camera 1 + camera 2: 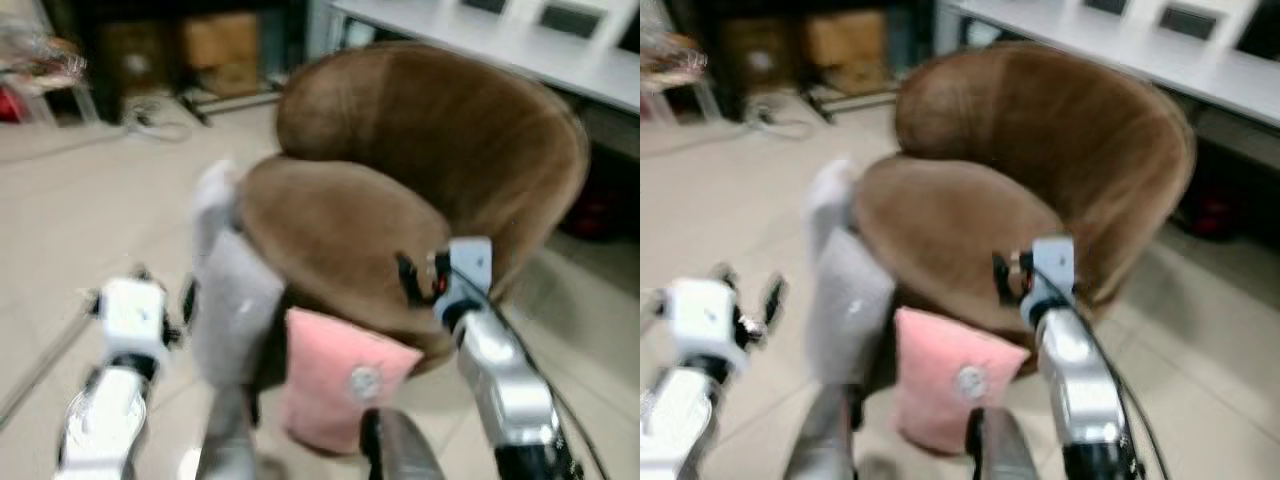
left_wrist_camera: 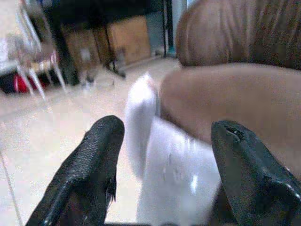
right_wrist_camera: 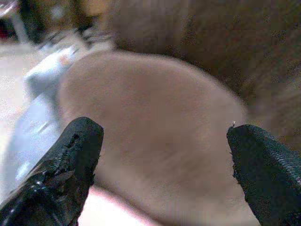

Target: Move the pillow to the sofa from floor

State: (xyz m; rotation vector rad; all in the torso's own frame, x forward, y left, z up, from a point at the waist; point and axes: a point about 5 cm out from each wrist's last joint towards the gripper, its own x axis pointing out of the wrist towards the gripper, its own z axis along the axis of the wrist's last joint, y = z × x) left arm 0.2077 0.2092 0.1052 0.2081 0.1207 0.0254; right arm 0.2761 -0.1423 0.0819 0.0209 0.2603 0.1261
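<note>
both grippers hang empty, fingers spread wide: left gripper point(image 2: 164, 165) before a pale grey pillow point(image 1: 235, 300), right gripper point(image 3: 164, 160) over the round brown velvet sofa point(image 1: 400, 190). pink square pillow point(image 1: 340, 380) leans against its base, on the floor.

Pink pillow point(image 1: 945, 385) on floor point(image 1: 730, 190), leaning against brown sofa point(image 1: 1040, 150); grey pillow point(image 1: 845, 300) beside it.
</note>
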